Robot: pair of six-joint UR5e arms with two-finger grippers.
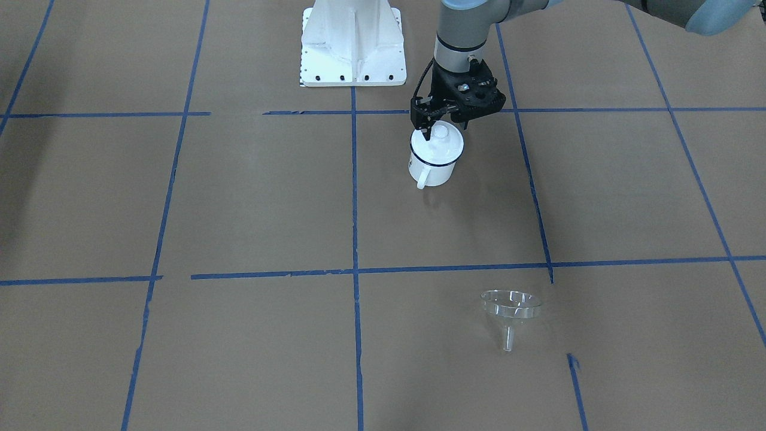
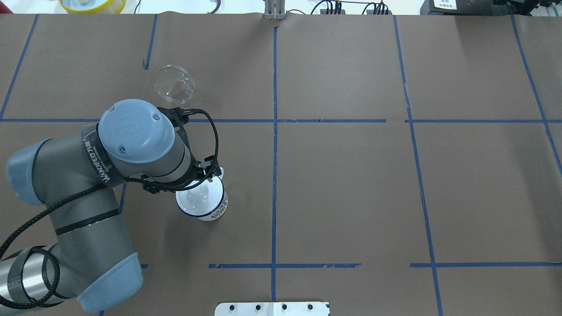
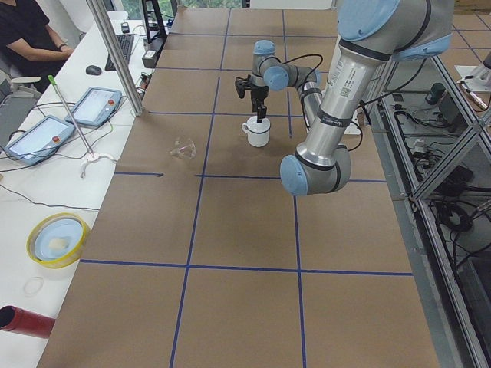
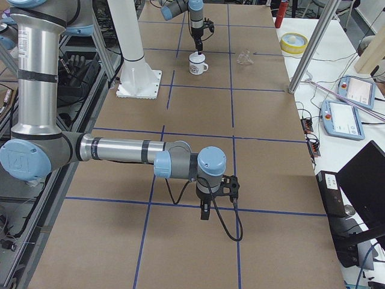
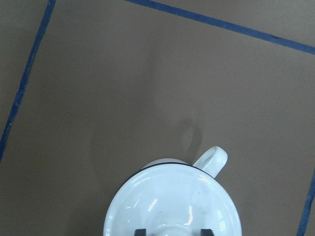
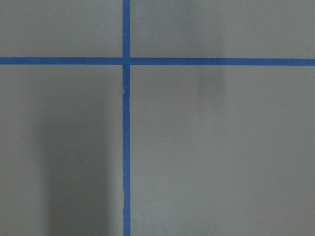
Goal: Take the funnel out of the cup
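The clear funnel (image 1: 511, 310) lies apart from the cup on bare brown paper; it also shows in the overhead view (image 2: 174, 84). The white cup (image 1: 432, 164) with a dark blue rim stands upright with its handle toward the operators' side, and a round white lid (image 5: 172, 201) with a knob sits on it. My left gripper (image 1: 441, 128) is straight above the cup, and its fingers (image 5: 141, 232) are opening on either side of the lid's knob. My right gripper (image 4: 204, 215) hangs over empty paper far from both; it is fully open.
The white robot base (image 1: 353, 54) stands just behind the cup. A yellow bowl (image 3: 57, 238), tablets (image 3: 96, 105) and a seated person (image 3: 27, 31) are on the side bench off the table's far edge. Blue tape lines grid the brown paper.
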